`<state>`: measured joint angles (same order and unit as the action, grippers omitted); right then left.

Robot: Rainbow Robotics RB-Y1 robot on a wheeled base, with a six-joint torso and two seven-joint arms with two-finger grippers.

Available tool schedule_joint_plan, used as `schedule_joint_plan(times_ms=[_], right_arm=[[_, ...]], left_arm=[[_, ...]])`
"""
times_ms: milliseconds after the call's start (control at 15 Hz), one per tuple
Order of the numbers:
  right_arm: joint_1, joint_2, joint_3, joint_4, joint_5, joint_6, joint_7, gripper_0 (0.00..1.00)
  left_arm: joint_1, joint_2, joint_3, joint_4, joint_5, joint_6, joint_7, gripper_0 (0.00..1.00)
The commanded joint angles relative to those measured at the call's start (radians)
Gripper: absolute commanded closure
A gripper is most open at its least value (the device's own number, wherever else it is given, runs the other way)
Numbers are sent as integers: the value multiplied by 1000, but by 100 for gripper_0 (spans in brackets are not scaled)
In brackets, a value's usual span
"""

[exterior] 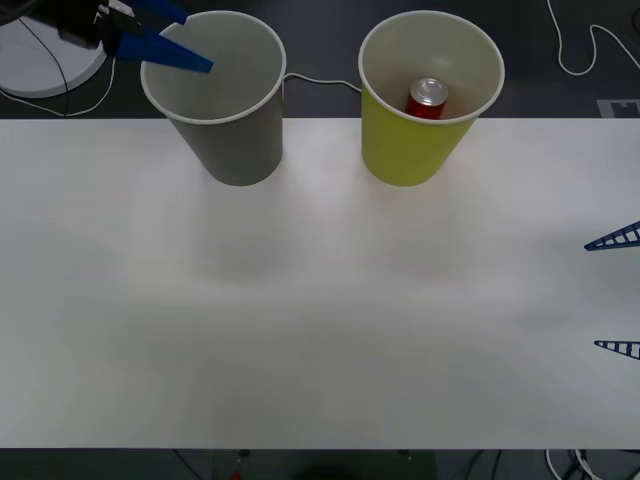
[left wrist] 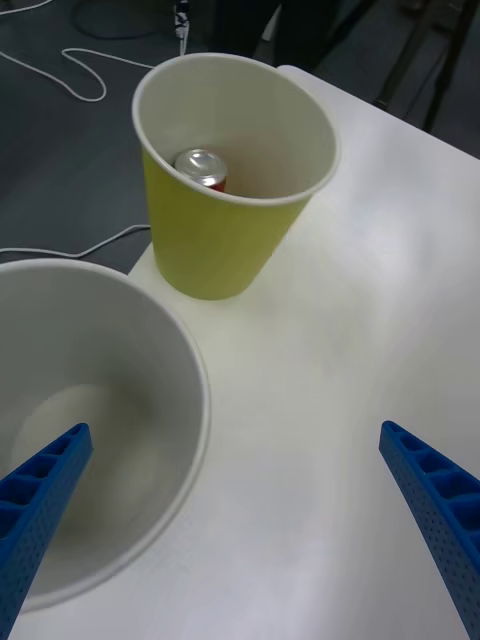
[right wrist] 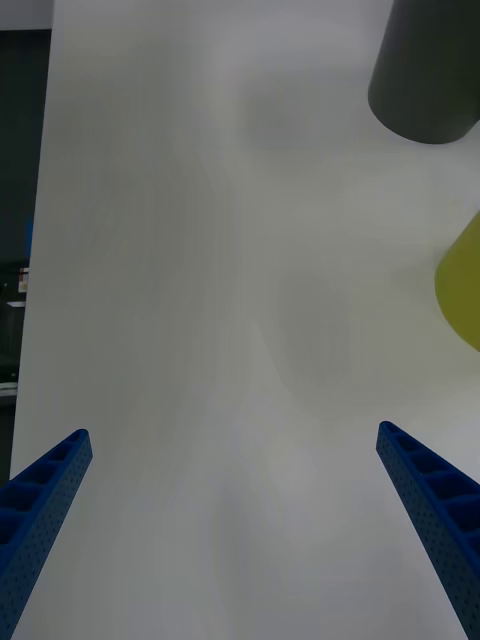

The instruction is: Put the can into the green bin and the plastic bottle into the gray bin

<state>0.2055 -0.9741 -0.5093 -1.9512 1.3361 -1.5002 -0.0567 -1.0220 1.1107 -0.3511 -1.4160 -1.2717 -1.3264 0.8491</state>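
Observation:
The can [exterior: 428, 97] stands upright inside the green bin [exterior: 405, 150] at the back right of the table; its silver top [left wrist: 203, 167] also shows in the left wrist view, low inside that bin [left wrist: 215, 250]. To its left stands the gray bin [exterior: 240, 150]. My left gripper [exterior: 200, 43] hovers open over the gray bin's left rim [left wrist: 195, 400], nothing between its fingers [left wrist: 50, 480]. My right gripper [exterior: 592, 296] waits open above the table's right edge, far from both bins [right wrist: 425, 80]. The plastic bottle is out of view.
The white table [exterior: 320, 330] stretches wide in front of the bins. Beyond its far edge lie cables [exterior: 575, 50] on dark floor and a white round base [exterior: 40, 60] at the back left.

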Motion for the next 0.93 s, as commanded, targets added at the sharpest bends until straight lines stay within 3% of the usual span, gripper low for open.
schedule_joint_plan(times_ms=[67, 267, 400, 533, 933], right_arm=[[0, 0, 0, 0, 0, 0, 0, 0], [0, 0, 0, 0, 0, 0, 0, 0], [0, 0, 0, 0, 0, 0, 0, 0], [0, 0, 0, 0, 0, 0, 0, 0], [0, 0, 0, 0, 0, 0, 0, 0]], left_arm=[[290, 0, 244, -196, -31, -56, -104, 0], [537, -2, 409, -363, -14, -89, -216, 0], [632, -2, 452, -412, 12, -91, -292, 0], [684, 0, 457, -422, 46, -91, -375, 0], [795, -5, 457, -431, 40, -106, -608, 0]])
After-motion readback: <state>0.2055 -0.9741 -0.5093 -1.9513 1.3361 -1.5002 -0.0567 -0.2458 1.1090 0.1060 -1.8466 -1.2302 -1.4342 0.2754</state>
